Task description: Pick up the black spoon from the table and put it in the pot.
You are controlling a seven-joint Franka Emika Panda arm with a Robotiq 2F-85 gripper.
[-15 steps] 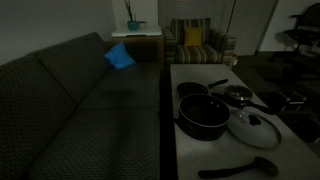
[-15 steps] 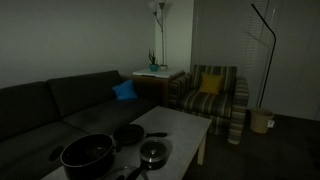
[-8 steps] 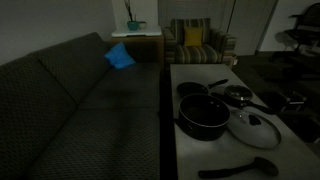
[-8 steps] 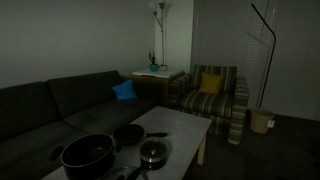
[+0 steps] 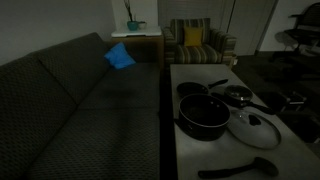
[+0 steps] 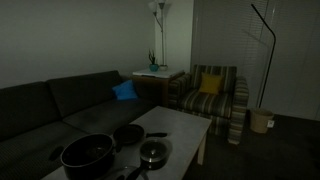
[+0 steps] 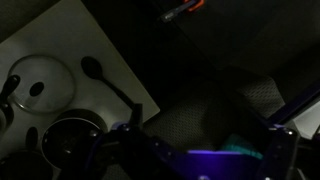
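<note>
Approach: tool [image 7: 200,142] spread, empty, well clear of pot [image 5: 203,115].
Centre jaws across black spoon [image 5: 240,167] handle, just beside pot.

The black spoon [image 5: 238,168], slim and matte, lies flat on the pale worktop [image 5: 196,76] near one end, its handle straight and its small rounded bowl toward the long edge. The wide dark pot [image 5: 203,116] stands upright and uncovered nearby, not touching the spoon.

Pincer [image 7: 200,140] empty, jaws wide apart
</note>
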